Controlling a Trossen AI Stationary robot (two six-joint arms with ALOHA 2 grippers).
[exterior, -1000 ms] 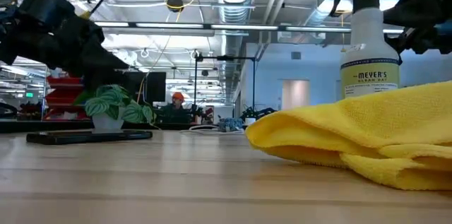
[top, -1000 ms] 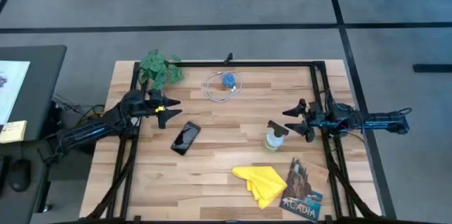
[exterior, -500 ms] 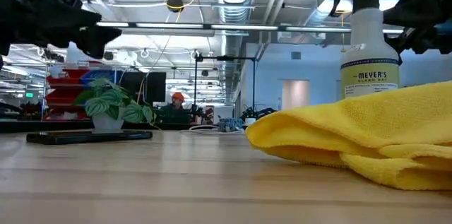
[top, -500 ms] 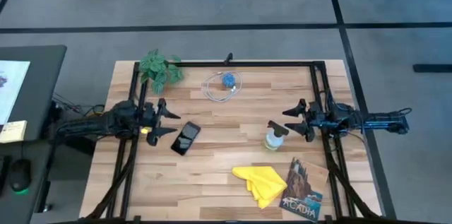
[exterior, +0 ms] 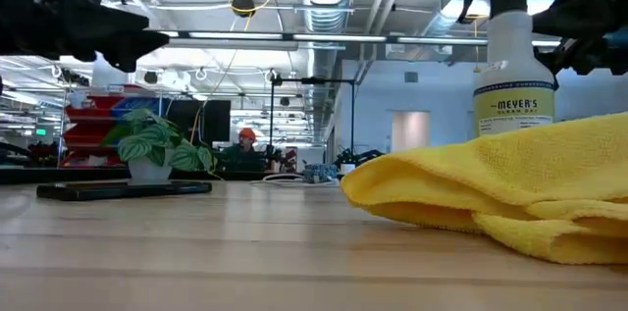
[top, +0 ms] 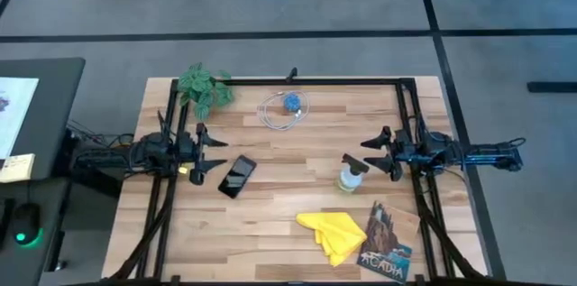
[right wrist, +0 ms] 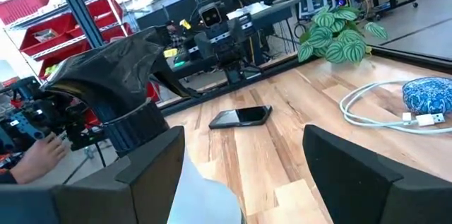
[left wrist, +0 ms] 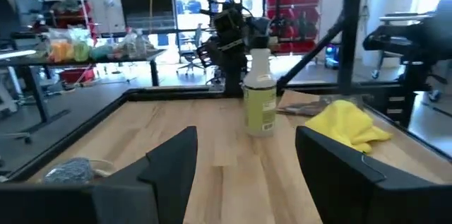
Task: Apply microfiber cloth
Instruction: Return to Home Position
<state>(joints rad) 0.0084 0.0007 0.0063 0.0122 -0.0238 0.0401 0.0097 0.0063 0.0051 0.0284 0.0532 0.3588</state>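
The left gripper [top: 209, 152] hung at its own side of the wooden table [top: 288, 205], its two fingers spread wide with nothing between them, as its wrist view showed. The black smartphone [top: 236, 176] lay flat just ahead of it, slightly to one side of its open gap and not touching it. Behind that gripper, toward the table's corner, stood a small potted plant [top: 204, 86]. The right gripper [top: 371, 154] faced it from the opposite side of the table, also parted and empty. A spray bottle [top: 350, 176] stood upright just in front of the right gripper's fingertips, near one finger rather than centred between them, and was not gripped. The yellow microfiber cloth [top: 334, 230] lay crumpled on the tabletop, well apart from the left gripper and closer to the right one, beyond the bottle and off to that gripper's side; no finger touched it. A dark illustrated booklet [top: 386, 241] lay just beside the cloth. A coiled white cable [top: 287, 107] rested between the two grippers, toward the far edge.
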